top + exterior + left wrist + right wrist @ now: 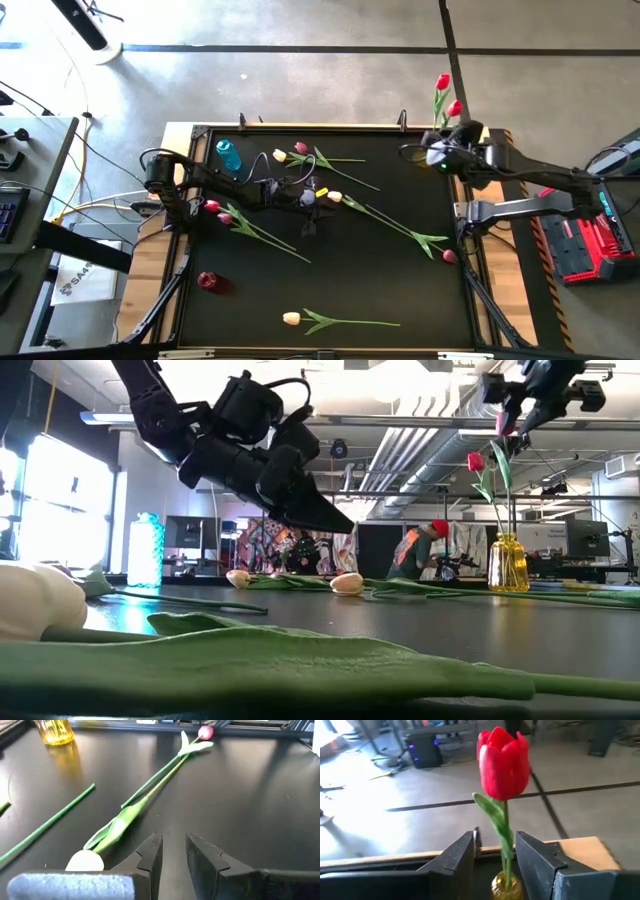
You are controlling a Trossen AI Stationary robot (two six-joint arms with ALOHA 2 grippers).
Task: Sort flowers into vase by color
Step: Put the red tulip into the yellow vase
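A yellow glass vase (507, 563) stands at the table's far right corner and holds two red tulips (443, 82). My right gripper (494, 851) hovers above it, open, with a finger on either side of one red tulip's stem (506, 840), whose head (503, 762) rises beyond the fingers. My left gripper (174, 845) hangs low over the table's middle, open by a narrow gap and empty, next to a cream tulip (85, 862). That tulip's stem (390, 222) runs right. More tulips lie flat: cream and pink (290, 152), two red-pink (218, 212), one cream (291, 318).
A turquoise vase (228, 153) stands near the far left corner. A small dark red round thing (207, 281) sits by the left edge. A pink-maroon tulip head (449, 256) lies near the right edge. People show in the room beyond the table (412, 550).
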